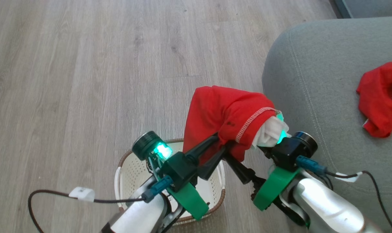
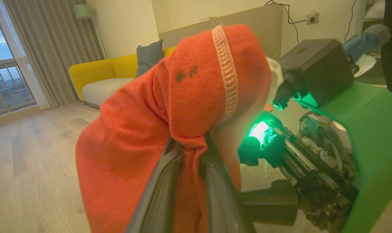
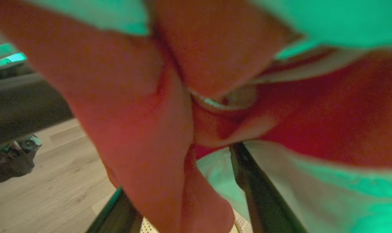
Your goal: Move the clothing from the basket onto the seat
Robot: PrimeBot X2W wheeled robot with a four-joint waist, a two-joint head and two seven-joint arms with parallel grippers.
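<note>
A red piece of clothing with a white stitched hem hangs in the air above the cream basket, near the grey seat. My left gripper is shut on its lower folds. In the left wrist view the red cloth is pinched between the two fingers. My right gripper is under the same garment, whose white part drapes over its wrist. In the right wrist view its fingers stand wide apart with cloth hanging between them. Another red garment lies on the seat.
Wooden floor stretches to the left and ahead. Cables trail from both wrists, one over the floor, one over the seat's edge. The left wrist view shows a yellow sofa and a curtained window farther off.
</note>
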